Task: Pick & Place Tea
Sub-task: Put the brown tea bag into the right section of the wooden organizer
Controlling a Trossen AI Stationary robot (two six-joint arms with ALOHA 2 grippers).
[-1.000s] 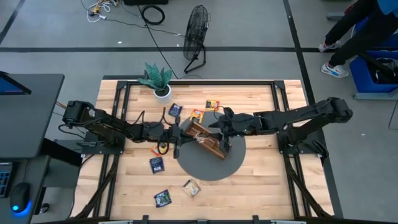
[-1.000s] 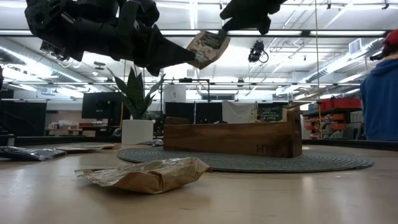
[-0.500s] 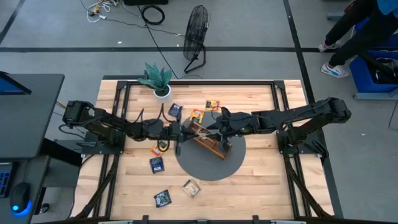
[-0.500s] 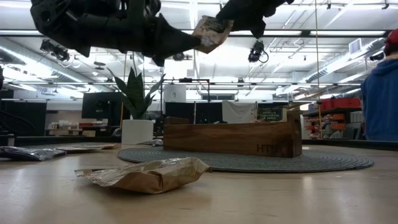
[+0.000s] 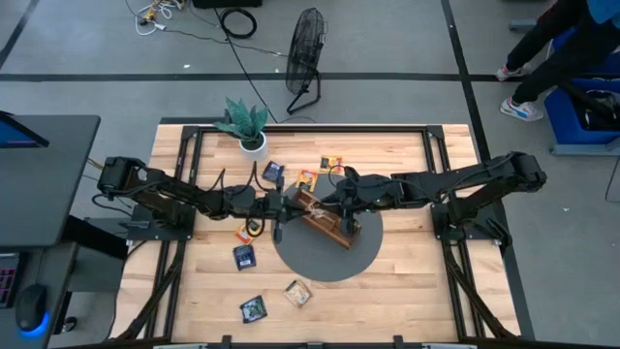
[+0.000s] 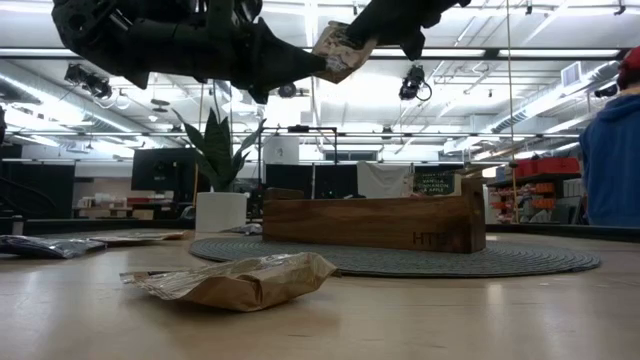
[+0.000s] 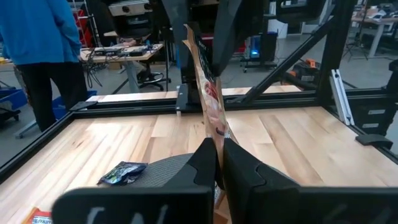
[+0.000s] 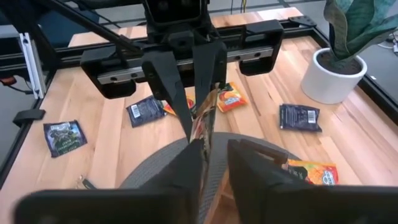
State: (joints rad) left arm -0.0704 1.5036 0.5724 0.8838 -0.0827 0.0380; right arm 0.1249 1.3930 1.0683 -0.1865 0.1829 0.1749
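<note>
Low view shows left claw (image 6: 312,62) clamped on one beige tea sachet (image 6: 338,52) and right claw closing on it

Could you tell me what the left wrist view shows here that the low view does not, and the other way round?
Only the left wrist view shows a dark sachet lying on the table beyond. Only the low view shows the wooden tray on the round grey mat, the potted plant, and a crumpled beige sachet near the camera. Both show the pale sachet held in the air with the left gripper shut on one edge and the right gripper at its other edge, and a person in blue beyond the table.
</note>
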